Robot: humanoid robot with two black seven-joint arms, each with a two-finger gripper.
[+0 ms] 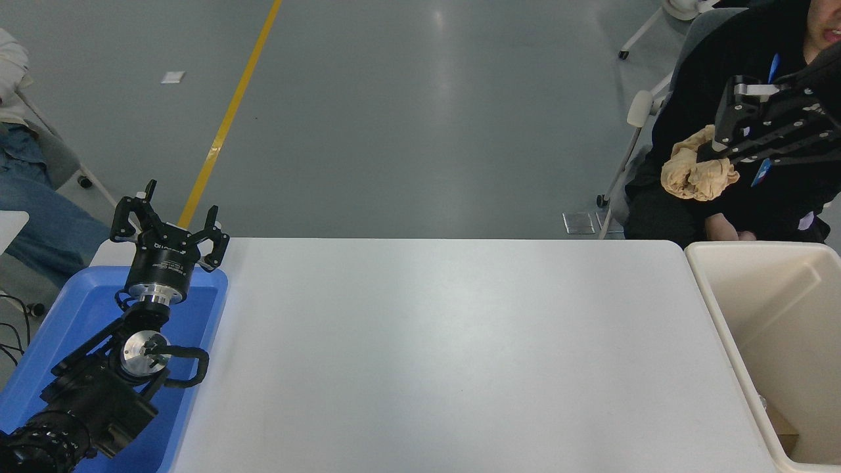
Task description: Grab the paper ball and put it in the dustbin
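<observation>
There were two black grippers, the left gripper (pixel 169 220) over the one blue tray (pixel 79 309) and the right gripper (pixel 719 128) up at the far right. One paper ball (pixel 696 174), one dustbin (pixel 723 315) and one white table (pixel 433 355) could be counted. Two people showed at the edges, a person in a black top (pixel 729 72) at the upper right and a person in jeans (pixel 39 217) at the left, and the floor carried one yellow line (pixel 230 118).

My white table (pixel 447 355): a shallow blue tray (pixel 197 315) sits at its left edge; the cream dustbin (pixel 729 328) stands just beside its right edge.
</observation>
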